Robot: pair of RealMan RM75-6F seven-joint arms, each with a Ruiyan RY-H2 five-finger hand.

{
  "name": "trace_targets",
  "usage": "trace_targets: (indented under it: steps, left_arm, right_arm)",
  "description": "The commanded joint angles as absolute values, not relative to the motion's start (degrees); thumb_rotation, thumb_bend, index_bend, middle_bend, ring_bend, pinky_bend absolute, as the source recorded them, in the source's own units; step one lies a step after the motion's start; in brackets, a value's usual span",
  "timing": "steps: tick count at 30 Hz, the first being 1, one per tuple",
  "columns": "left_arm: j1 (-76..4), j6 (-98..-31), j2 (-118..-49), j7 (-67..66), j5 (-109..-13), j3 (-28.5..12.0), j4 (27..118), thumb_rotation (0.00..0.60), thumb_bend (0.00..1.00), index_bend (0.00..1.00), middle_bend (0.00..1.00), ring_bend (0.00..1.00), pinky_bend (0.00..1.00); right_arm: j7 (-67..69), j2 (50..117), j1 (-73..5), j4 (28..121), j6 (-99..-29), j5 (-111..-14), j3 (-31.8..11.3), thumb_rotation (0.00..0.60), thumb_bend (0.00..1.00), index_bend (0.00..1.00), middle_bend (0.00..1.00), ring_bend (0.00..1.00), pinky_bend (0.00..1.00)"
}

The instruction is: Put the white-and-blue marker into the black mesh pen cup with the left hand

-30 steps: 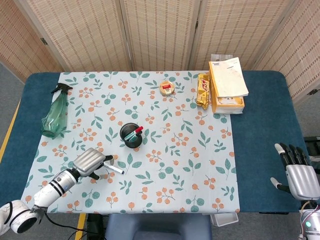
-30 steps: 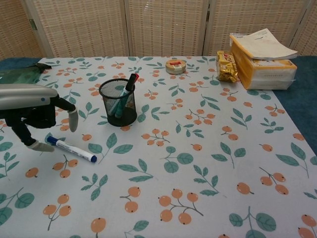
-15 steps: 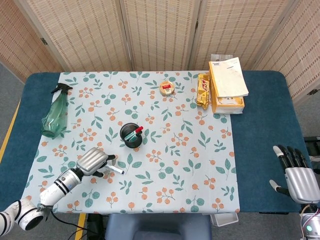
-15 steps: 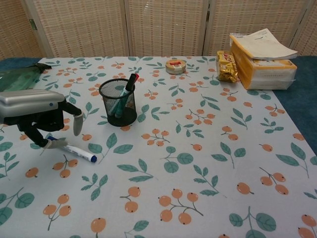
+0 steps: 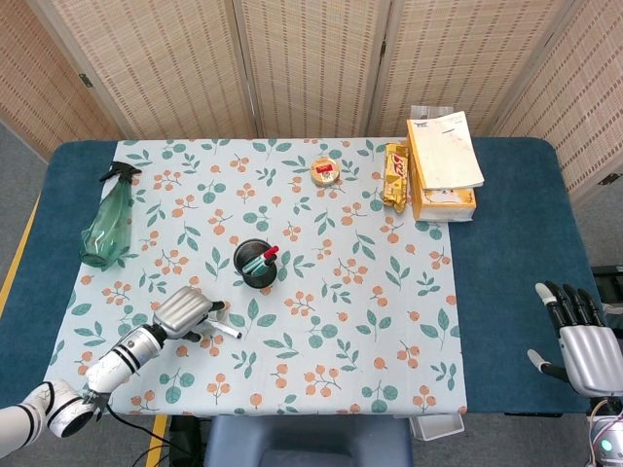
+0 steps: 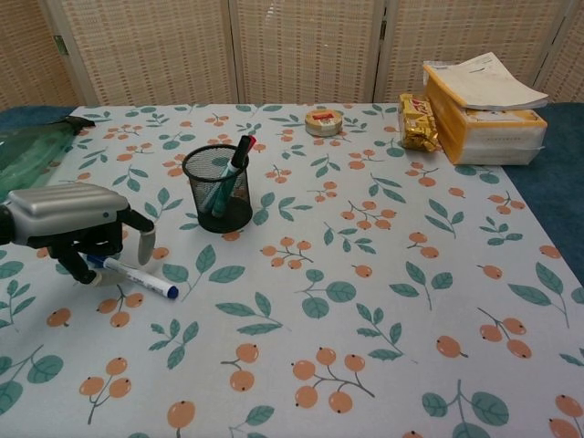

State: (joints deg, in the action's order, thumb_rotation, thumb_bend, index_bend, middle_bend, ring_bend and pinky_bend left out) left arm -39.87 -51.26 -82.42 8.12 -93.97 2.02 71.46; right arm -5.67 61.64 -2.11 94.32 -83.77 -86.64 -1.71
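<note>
At lower left of the chest view, the left hand (image 6: 78, 224) was seen w/ fingers curled down over the rear end of the white-and-blue marker (image 6: 137, 277), which lay flat on the tablecloth (image 6: 383, 301); whether it was actually gripped couldn't be told. The marker, a slim white barrel w/ blue cap, was judged light, stiff and a bit slippery, best pinched mid-barrel. Further back, upper left of centre, the black mesh pen cup (image 6: 217, 190) stood upright w/ pens inside; the right hand (image 5: 587, 343) was seen idle, fingers spread, holding nothing, at lower right of the head view.
</note>
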Motion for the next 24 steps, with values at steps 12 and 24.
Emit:
trace_targets:
  steps: [12, 24]
  left_arm:
    - [-40.7, -50.7, -83.5, 6.5, -92.8, 2.8, 70.3, 0.600, 0.38, 0.49, 1.00, 1.00, 1.00]
    - [-40.9, -51.1, -84.9, 7.6, -92.7, 3.6, 68.2, 0.600, 0.38, 0.55, 1.00, 1.00, 1.00]
  right_arm:
    - [-5.2, 61.5, -1.9, 94.3, -84.5, -87.5, -1.3, 0.600, 0.18, 0.02, 0.04, 0.04, 0.00]
    - [-5.0, 61.4, -1.6, 94.2, -85.2, -87.7, -1.2, 0.600, 0.18, 0.02, 0.04, 0.04, 0.00]
